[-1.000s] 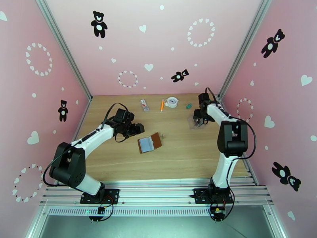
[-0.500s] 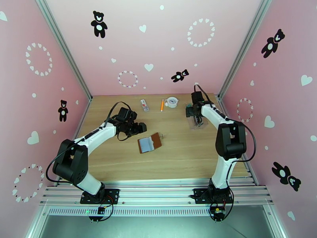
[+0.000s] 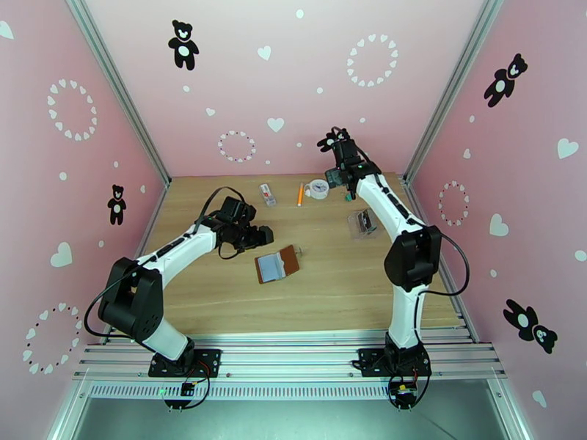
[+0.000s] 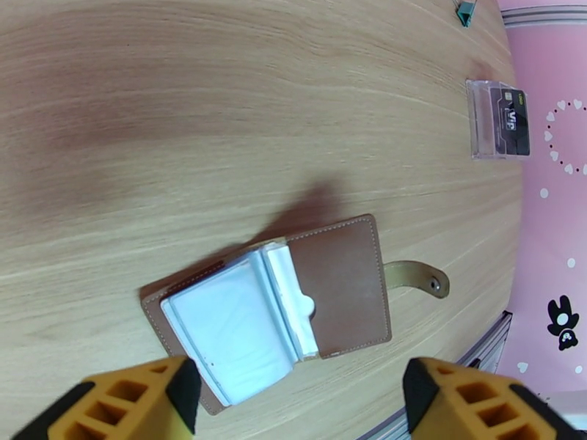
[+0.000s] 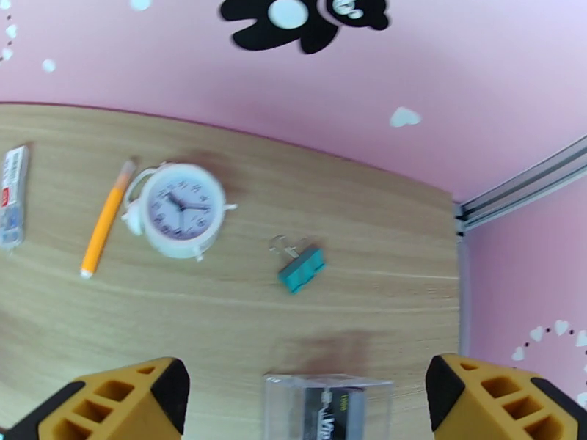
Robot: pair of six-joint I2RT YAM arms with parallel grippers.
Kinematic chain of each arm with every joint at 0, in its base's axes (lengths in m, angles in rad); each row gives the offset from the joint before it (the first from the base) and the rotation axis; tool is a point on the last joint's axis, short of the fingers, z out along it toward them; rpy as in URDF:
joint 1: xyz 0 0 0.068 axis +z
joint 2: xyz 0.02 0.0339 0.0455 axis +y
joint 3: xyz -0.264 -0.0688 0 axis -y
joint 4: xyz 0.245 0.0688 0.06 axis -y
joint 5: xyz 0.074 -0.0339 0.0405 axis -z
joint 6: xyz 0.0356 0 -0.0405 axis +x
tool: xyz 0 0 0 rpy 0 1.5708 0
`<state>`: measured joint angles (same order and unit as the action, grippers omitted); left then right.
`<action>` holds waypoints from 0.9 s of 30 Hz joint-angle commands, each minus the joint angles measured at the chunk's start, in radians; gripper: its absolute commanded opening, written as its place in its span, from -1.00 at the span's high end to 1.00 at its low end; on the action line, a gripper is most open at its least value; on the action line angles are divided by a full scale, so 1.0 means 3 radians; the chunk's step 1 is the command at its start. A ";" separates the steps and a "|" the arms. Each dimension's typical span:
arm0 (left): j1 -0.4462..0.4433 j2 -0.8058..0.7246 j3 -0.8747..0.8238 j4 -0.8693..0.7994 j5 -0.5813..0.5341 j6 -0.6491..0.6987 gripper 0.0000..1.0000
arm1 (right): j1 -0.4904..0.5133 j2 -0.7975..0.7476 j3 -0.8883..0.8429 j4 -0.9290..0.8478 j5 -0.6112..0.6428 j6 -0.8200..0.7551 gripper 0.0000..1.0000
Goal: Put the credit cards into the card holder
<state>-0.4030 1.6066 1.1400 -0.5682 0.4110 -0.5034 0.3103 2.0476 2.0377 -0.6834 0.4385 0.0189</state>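
Bare tabletop (image 3: 330, 287) lay open all round the card holder (image 3: 276, 265), save the left gripper (image 3: 264, 235) hanging just beyond its far-left corner.

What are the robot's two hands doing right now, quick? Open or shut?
Left gripper: open, holding nothing.
Right gripper: open, holding nothing.

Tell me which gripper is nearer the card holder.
Left. The left gripper hovers just beside the card holder; the right gripper is far off near the clock.
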 commanded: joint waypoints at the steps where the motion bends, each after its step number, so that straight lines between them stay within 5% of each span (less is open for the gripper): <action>1: -0.0026 0.0070 0.0115 -0.0108 -0.0036 0.0072 -0.56 | -0.0031 0.0191 0.0259 -0.0290 0.0266 -0.0043 -0.81; 18: -0.0047 0.0079 0.0153 -0.0116 -0.0082 0.0047 -0.56 | -0.0156 0.0118 0.0658 -0.0224 0.0155 -0.0188 -0.78; 20: -0.0051 0.0071 0.0138 -0.0102 -0.0084 0.0030 -0.56 | -0.0165 0.0055 0.0598 -0.0161 0.0099 -0.0193 -0.98; 27: -0.0054 0.0049 0.0152 -0.0136 -0.0090 0.0072 -0.56 | -0.0158 -0.0029 0.0561 -0.0106 0.0067 -0.0225 -0.98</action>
<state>-0.4095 1.6207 1.1740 -0.5945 0.4034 -0.4927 0.2584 2.1040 2.2009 -0.7288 0.4751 -0.0441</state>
